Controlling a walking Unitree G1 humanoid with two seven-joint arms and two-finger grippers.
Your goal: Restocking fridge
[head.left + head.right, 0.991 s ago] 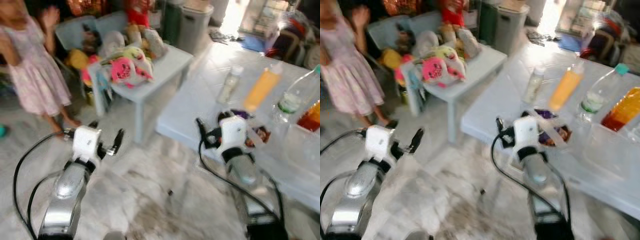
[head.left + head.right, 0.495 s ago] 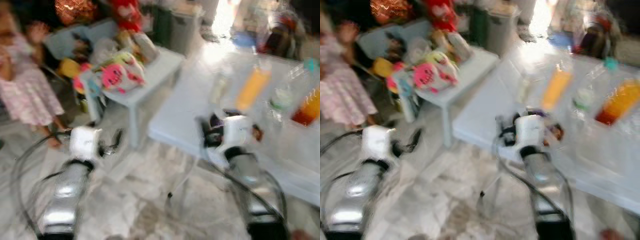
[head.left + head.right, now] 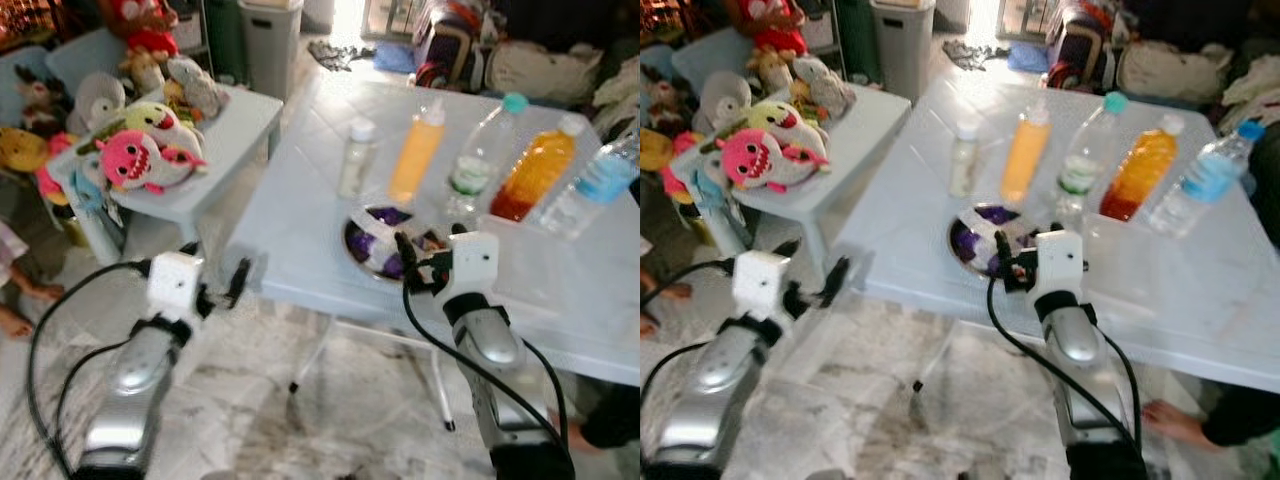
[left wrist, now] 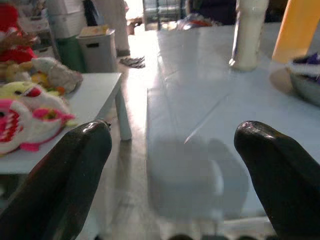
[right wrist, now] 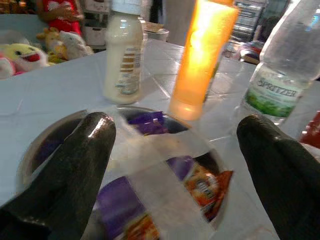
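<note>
Compared with a second ago, our head camera has swung round and steadied, so the white table [image 3: 330, 270] now sits squarely ahead of us, and our right gripper [image 5: 172, 150] reads as closer in over the bowl [image 3: 980, 240] near the table's front edge. Both our grippers are spread wide and carry nothing: the right one hangs just above the bowl, its fingers [image 5: 80, 165] either side of it, while the left gripper [image 4: 172, 165] is held off the table's near-left corner, pointing across the bare top. We judge the restocking has barely begun, since every item is on the table and no fridge is in sight. Left to do: pick something up, carry it off, and come back for the rest. The goods stand in a loose row behind the bowl: a small milky bottle [image 5: 122, 57] with a white cap, a tall orange bottle [image 5: 202, 50], a clear water bottle [image 3: 478, 160] with a teal cap, an amber bottle [image 3: 535, 170] and a blue-labelled bottle [image 3: 600, 185]. The bowl is shallow and metallic, holding purple and orange snack packets [image 5: 200, 187], with clear film or tape across it. Beside the table stands a low table [image 3: 215, 165] heaped with plush toys [image 3: 140, 150].
</note>
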